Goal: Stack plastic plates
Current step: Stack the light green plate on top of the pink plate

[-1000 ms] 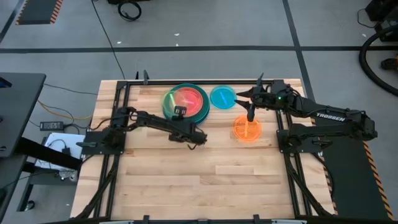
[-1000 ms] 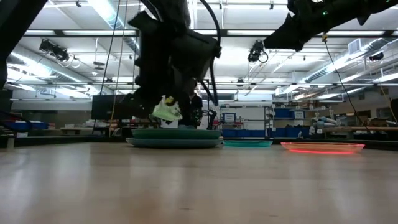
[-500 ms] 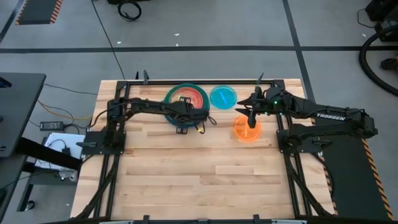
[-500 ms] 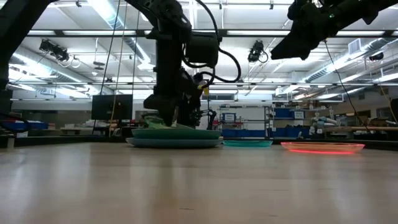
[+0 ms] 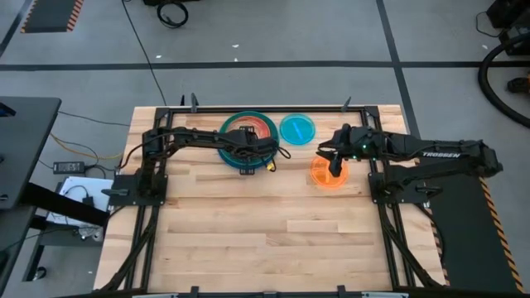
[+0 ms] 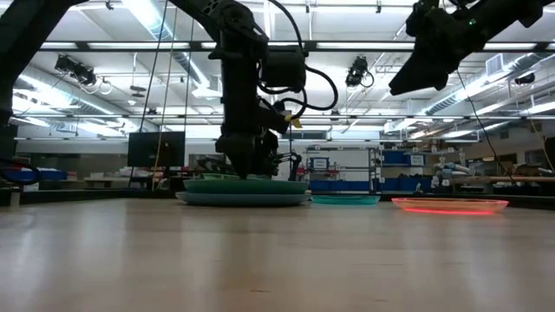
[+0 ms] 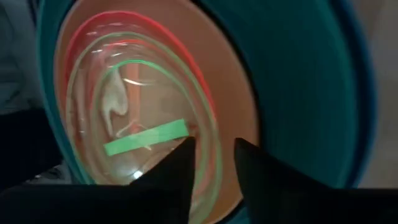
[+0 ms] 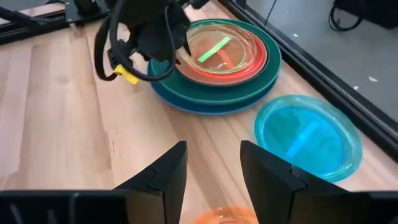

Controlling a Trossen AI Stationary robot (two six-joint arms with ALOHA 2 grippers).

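One stack of round plastic plates [image 5: 248, 132] sat at the worktop's [image 5: 273, 240] far edge: blue, teal, tan-brown, pink, with the translucent lime-green plate [image 7: 143, 134] topmost. Beside it lay one cyan plate [image 5: 296, 128] and one orange plate [image 5: 329, 172]. The left tool [image 7: 211, 165] stood parted over the stack, grasping nothing. The right tool [image 8: 211, 168] hung released above the orange plate. The wrist views showed the finger gaps.

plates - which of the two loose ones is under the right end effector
The orange plate. The right end effector hangs over it, while the cyan plate lies uncovered farther back, beside the stack.
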